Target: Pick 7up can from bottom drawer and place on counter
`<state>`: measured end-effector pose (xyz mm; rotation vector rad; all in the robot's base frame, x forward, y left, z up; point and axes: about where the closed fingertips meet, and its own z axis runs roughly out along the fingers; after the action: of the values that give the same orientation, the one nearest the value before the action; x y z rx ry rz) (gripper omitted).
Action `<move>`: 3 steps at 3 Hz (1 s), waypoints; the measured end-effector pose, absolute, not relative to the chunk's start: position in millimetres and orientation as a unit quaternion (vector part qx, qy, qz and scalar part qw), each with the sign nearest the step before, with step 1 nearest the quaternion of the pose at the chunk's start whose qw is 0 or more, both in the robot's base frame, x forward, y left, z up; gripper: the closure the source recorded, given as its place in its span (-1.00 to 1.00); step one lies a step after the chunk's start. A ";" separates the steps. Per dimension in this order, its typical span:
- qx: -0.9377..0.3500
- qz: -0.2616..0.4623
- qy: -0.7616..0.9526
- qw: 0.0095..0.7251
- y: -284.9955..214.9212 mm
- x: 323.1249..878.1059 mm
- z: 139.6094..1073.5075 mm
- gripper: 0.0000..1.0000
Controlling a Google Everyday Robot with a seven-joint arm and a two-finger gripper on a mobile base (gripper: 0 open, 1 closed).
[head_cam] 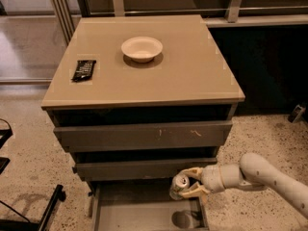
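Observation:
The 7up can, silver top up, is held above the open bottom drawer near its right side. My gripper comes in from the right on a white arm and is shut on the can, with one cream finger above it and one below. The can's shadow lies on the drawer floor beneath it. The tan counter tops the grey drawer cabinet.
A cream bowl stands on the counter at the back middle. A dark snack packet lies on its left side. The middle drawer and the scratched top drawer front sit just above the can. Black equipment stands at the lower left.

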<state>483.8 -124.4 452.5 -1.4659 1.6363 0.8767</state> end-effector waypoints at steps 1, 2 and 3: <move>-0.553 0.344 0.654 0.385 -133.9 485.8 540.5 1.00; -0.548 0.340 0.655 0.393 -139.5 482.4 655.8 1.00; -0.559 0.326 0.650 0.399 -143.6 480.4 749.3 1.00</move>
<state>480.4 -143.6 749.3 -1.4150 1.6444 0.8246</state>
